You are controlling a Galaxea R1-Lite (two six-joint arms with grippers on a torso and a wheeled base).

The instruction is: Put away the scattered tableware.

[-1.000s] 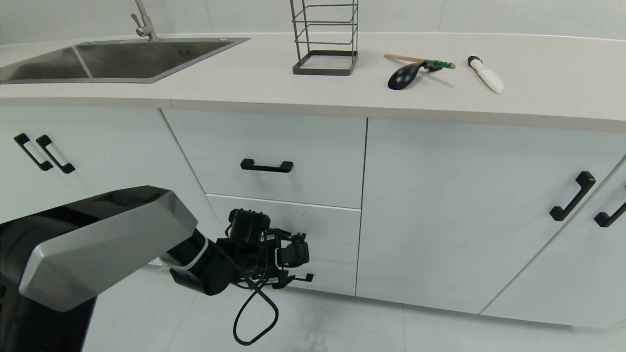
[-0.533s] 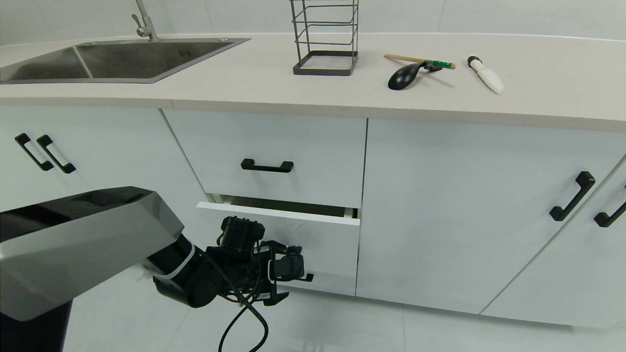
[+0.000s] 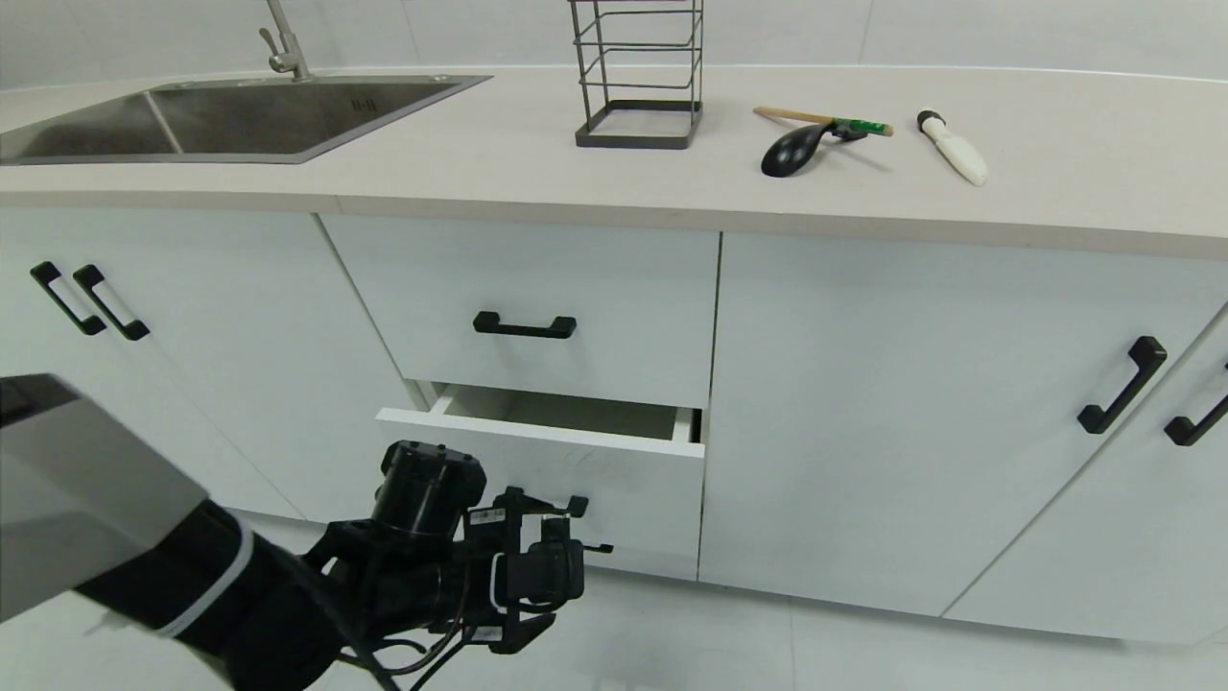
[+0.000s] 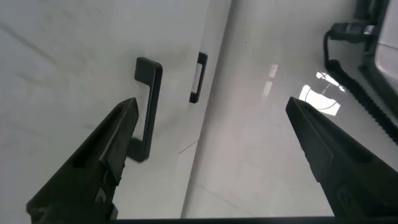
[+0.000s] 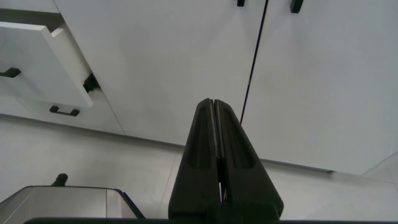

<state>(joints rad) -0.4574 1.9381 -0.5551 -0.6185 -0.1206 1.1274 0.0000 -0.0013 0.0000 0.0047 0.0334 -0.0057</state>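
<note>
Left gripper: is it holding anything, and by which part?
Nothing is gripped. The left gripper is open; the drawer handle stands beyond its fingertips.

Bright, even light; glare patch on glossy floor.

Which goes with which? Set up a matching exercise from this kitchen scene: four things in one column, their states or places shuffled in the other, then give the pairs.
Things
1. lower drawer
2. upper drawer
3. black spoon
4. right claw

States or places
a. lying on the countertop
b. standing partly out
c. fingers pressed together
d. pushed fully in

Pairs: 1-b, 2-d, 3-a, 4-c
</note>
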